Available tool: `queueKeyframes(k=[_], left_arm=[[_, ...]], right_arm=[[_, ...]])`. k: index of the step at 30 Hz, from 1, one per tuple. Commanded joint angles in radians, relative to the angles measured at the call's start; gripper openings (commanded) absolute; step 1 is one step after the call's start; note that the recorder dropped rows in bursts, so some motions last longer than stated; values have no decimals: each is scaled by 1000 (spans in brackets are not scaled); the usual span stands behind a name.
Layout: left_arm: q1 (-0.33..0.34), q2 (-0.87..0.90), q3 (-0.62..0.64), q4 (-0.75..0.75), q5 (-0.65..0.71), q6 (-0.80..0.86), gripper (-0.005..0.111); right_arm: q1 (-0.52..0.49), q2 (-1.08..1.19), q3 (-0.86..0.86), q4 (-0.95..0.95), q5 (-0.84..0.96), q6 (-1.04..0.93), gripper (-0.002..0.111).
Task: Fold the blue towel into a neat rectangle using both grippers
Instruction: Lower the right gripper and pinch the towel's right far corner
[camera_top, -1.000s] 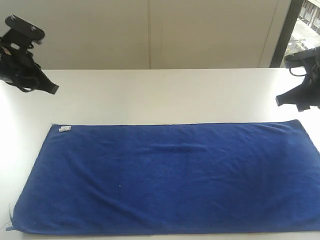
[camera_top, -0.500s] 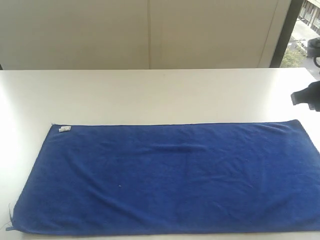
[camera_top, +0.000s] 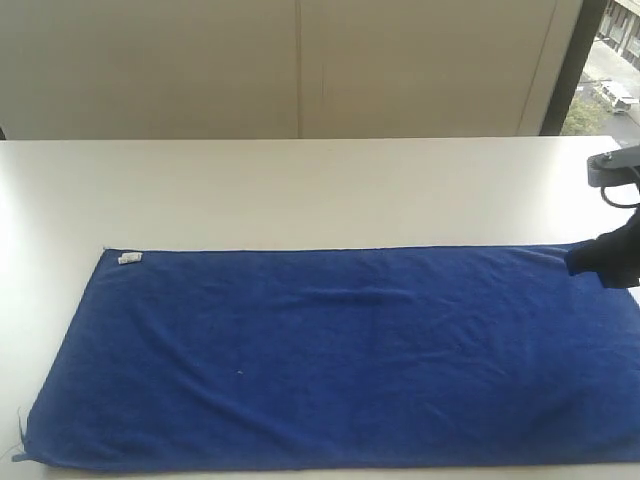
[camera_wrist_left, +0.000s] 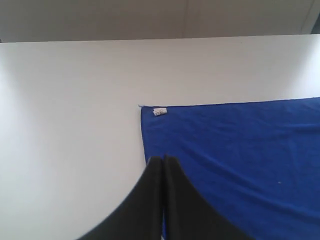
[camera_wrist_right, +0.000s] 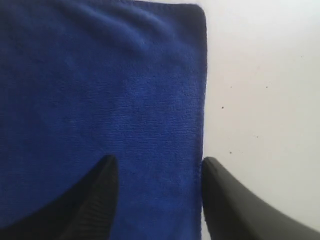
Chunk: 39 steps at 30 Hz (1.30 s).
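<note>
The blue towel (camera_top: 330, 355) lies spread flat on the white table (camera_top: 300, 190), its long side running left to right. Its small white tag (camera_top: 129, 259) sits at the far left corner. The left gripper (camera_wrist_left: 163, 159) is shut with nothing in it and is held up high, pointing out toward the towel's (camera_wrist_left: 235, 150) left short edge; the exterior view does not show it. The right gripper (camera_wrist_right: 159, 167) is open and straddles the right short edge of the towel (camera_wrist_right: 100, 90), one finger over cloth, the other over bare table. In the exterior view the right gripper (camera_top: 600, 262) is at the far right corner.
A pale wall (camera_top: 300, 60) runs behind the table's far edge. A dark window frame (camera_top: 565, 70) stands at the back right. Bare tabletop lies beyond the towel's far edge and to its left (camera_wrist_left: 65, 125).
The left arm has left the exterior view. The right gripper has come toward the towel, from above the bare table to the towel's far right corner.
</note>
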<state>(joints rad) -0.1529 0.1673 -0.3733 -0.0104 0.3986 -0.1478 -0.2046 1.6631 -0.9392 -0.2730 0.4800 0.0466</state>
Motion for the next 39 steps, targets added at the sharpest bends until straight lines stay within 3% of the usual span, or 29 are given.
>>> queueKeyframes(k=[1,8,14,18,26,31,33,37,39], left_arm=[[1,-8,5,-28,-17,-13,0],[1,-8,5,-30,-35,-13,0],[1,-8,5,-36,-39,-13,0],[1,-8,5,-36,-39,-13,0],[1,-8,5,-36,-39,-13,0],[1,-8,5,-36,-39,-13,0],[1,-8,9,-37,-41,-13,0],[1,2,11,-39,-41,-13,0],[1,6,11,-39,-41,-13,0]], right_arm=[[-29,116,-90,16,89,-76,49],[-109,199,-130,109,92,-194,49],[-219,233,-130,416,87,-448,49],[-238,260,-130,504,97,-541,47],[-238,284,-130,506,116,-552,35],[-238,284,-130,504,119,-547,6],[-238,284,-130,468,115,-524,1],[-238,282,-171,211,131,-266,0],[-238,282,-203,213,157,-264,0]])
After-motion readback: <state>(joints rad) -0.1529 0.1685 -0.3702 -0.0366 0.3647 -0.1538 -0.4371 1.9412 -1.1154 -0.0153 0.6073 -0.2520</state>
